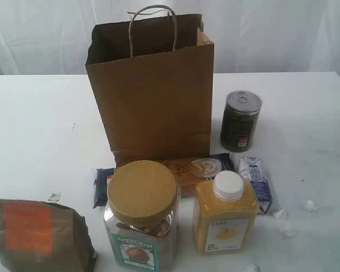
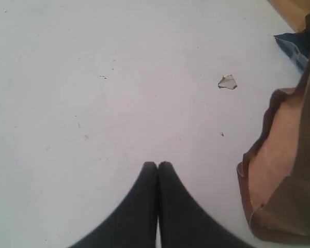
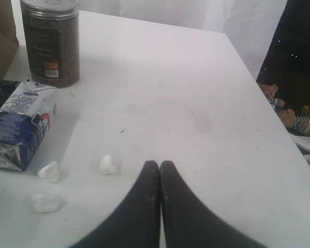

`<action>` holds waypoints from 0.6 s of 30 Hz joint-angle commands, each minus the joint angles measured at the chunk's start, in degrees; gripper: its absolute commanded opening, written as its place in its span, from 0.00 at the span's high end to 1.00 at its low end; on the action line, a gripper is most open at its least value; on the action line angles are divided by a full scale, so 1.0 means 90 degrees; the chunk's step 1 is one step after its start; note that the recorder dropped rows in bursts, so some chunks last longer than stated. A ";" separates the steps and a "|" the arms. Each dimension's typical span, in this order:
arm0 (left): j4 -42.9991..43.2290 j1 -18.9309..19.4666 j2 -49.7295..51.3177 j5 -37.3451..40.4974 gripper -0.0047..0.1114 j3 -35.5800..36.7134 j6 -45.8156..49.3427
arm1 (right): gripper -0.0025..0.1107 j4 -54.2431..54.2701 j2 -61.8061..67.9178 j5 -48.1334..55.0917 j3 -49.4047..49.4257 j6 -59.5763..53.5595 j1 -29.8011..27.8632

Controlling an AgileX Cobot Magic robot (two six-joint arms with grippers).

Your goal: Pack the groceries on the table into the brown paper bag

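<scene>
The brown paper bag [image 1: 153,90] stands upright and open-topped at the middle back of the table [image 1: 34,124]. In front of it lie the spaghetti packet [image 1: 175,170], the clear jar with tan lid [image 1: 141,215] and the yellow white-capped bottle [image 1: 225,212]. The dark can [image 1: 241,120] [image 3: 50,41] stands to the bag's right, with the blue-white carton [image 1: 255,181] [image 3: 21,124] lying before it. The brown pouch with orange label [image 1: 34,235] [image 2: 287,170] sits front left. My left gripper [image 2: 158,164] is shut and empty beside the pouch. My right gripper [image 3: 160,163] is shut and empty, apart from the carton.
Small white crumbs [image 3: 108,164] [image 1: 310,205] lie scattered near the carton. A torn scrap [image 2: 227,81] [image 1: 54,196] lies left of the spaghetti packet. The table's right edge [image 3: 258,88] drops off to a dark area with soft toys [image 3: 294,116].
</scene>
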 commanded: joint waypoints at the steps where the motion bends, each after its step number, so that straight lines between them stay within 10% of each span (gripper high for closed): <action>1: 0.0004 0.0011 -0.0037 0.0043 0.96 0.0011 -0.0037 | 0.98 -0.0022 -0.0032 0.0013 0.0003 -0.0031 -0.0010; 10: -0.0166 -0.0002 -0.0037 -0.1500 0.96 0.0011 0.0798 | 0.98 -0.0022 -0.0032 0.0013 0.0003 -0.0031 -0.0010; 18: -0.0366 -0.0002 -0.0037 -0.6009 0.96 0.0011 0.0056 | 0.98 -0.0022 -0.0032 0.0013 0.0003 -0.0031 -0.0010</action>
